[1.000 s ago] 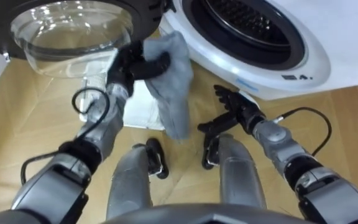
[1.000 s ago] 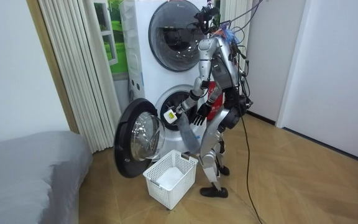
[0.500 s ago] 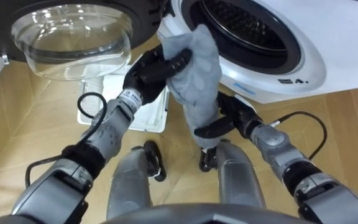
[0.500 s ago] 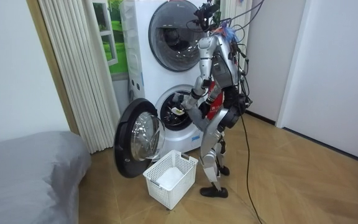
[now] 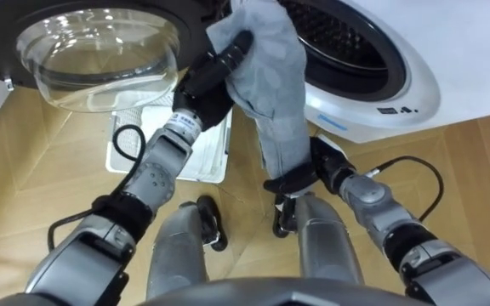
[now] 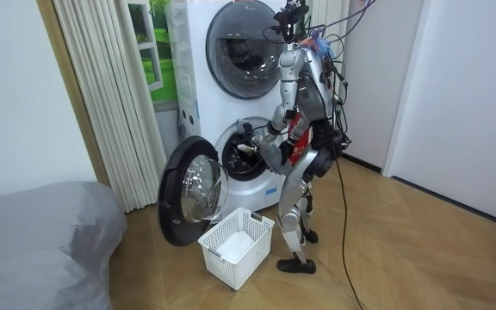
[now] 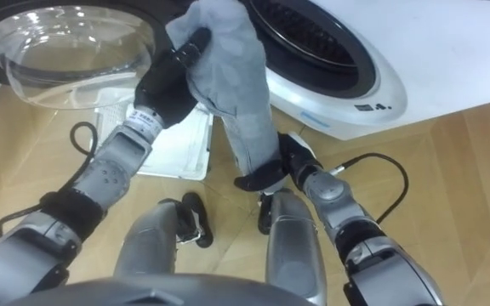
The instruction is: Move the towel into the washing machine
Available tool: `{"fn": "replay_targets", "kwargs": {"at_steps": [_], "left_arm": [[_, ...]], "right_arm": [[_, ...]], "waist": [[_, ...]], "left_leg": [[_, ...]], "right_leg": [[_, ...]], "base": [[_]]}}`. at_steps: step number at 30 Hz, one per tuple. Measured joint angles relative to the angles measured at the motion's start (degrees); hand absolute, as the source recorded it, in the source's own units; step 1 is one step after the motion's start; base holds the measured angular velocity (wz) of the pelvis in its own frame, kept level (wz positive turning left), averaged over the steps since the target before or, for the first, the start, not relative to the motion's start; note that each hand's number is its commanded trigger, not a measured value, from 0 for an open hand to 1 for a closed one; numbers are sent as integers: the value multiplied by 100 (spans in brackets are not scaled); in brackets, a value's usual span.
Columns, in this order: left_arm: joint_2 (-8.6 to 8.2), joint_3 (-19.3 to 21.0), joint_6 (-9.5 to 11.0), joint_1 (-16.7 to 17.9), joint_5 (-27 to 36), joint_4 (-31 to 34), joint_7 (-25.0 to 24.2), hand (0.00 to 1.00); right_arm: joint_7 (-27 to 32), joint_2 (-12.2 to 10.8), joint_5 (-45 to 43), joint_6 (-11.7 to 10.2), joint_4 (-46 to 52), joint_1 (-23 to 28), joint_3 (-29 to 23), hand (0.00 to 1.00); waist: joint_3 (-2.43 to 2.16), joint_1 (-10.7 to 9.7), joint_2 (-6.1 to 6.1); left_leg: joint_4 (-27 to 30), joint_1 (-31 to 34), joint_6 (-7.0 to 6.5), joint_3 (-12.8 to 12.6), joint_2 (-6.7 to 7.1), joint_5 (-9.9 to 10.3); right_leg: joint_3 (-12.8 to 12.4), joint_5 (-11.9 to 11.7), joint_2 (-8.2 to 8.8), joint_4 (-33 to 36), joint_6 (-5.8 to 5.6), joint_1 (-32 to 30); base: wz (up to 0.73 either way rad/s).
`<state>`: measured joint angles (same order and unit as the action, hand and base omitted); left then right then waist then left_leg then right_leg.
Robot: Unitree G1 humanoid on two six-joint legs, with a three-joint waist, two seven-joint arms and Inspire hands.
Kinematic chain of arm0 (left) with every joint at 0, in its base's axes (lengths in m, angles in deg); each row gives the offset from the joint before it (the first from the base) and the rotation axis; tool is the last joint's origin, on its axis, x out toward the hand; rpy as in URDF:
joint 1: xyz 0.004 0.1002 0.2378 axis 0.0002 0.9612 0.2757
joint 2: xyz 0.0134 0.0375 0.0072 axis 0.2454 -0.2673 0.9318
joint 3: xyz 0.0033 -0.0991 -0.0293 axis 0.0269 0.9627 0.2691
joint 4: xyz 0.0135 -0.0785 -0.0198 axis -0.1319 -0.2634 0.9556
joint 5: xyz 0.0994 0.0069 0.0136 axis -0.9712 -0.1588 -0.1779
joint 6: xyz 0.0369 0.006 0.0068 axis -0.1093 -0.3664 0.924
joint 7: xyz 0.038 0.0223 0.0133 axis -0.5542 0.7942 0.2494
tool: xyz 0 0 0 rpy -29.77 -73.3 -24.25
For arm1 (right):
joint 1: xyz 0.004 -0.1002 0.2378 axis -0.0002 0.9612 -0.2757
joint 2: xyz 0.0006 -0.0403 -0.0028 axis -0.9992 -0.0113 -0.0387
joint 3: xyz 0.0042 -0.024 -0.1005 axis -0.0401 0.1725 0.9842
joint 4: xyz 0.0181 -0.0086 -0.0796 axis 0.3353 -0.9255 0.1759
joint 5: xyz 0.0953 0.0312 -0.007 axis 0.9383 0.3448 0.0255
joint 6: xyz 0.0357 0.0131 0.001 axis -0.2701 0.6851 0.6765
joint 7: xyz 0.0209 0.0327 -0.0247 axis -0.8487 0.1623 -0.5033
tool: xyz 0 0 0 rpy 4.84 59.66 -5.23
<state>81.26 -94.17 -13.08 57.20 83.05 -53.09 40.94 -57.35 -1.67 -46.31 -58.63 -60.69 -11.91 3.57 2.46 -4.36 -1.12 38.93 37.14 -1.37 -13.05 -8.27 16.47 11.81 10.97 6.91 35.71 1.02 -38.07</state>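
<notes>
A grey towel [image 5: 270, 72] hangs from my left hand [image 5: 209, 78], which is shut on its upper part in front of the washing machine's round opening [image 5: 360, 42]. The towel's top reaches the dark drum mouth and its tail hangs down in front of the white machine front. My right hand [image 5: 309, 170] is at the towel's lower end, with a straight finger across the front just above the hem and the others behind the cloth. In the room view I stand bent a little before the lower machine [image 6: 241, 159].
The machine's glass door [image 5: 100, 51] stands swung open to my left. A white laundry basket [image 5: 196, 157] sits on the wooden floor below it, near my feet. The room view has a second machine [image 6: 239, 47] stacked above, a curtain [image 6: 102, 95] and a grey bed [image 6: 33, 232].
My left hand has lifted the towel up and rightward, from beside the door to the drum opening. My right hand has moved in at the towel's hanging end.
</notes>
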Motion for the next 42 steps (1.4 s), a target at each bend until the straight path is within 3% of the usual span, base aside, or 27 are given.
{"fn": "replay_targets", "kwargs": {"at_steps": [4,12,13,14,15,25,33,42], "left_arm": [[-50,0,-80,0,23,0,-13,100],[-74,-5,-90,2,63,-1,-12,100],[-74,-13,-92,5,70,-1,-12,80],[-74,-14,-95,5,74,-2,-12,34],[-73,-11,-98,5,77,-2,-12,0],[-26,296,-156,296,191,1,22,0],[176,671,-109,482,-1137,8,705,0],[200,939,-83,786,-1512,-7,1413,0]], "right_arm": [[4,2,6,110,0,1,2,100],[17,-5,10,111,1,52,45,100],[37,-4,9,111,1,63,44,100],[41,-3,9,111,1,68,41,100],[42,-1,9,111,1,77,40,100],[185,-4,6,183,-96,200,-308,100],[566,47,55,234,-460,167,-779,100],[736,197,1010,357,-925,53,-1125,100]], "waist": [[-5,-20,10],[-5,-28,10],[-5,-27,9],[-5,-26,9],[-5,-27,9],[-3,64,6],[-12,351,-18],[-24,500,-146]], "left_leg": [[5,2,1,7,-1,0],[45,9,1,24,-11,0],[45,4,1,25,-12,0],[46,3,1,26,-13,0],[49,2,1,25,-17,0],[-25,-26,9,-1,1,-1],[-67,-13,15,-32,0,-6],[-153,-24,3,-4,113,-19]], "right_leg": [[28,7,5,-7,11,1],[19,6,-2,-3,12,16],[18,6,-4,-3,12,21],[18,6,-6,-3,12,24],[19,5,-10,-5,13,26],[-6,8,-3,-8,20,8],[49,13,1,-16,27,1],[90,62,110,30,8,-6]], "base": [[0],[0],[0],[0],[0],[0],[0],[4]]}}
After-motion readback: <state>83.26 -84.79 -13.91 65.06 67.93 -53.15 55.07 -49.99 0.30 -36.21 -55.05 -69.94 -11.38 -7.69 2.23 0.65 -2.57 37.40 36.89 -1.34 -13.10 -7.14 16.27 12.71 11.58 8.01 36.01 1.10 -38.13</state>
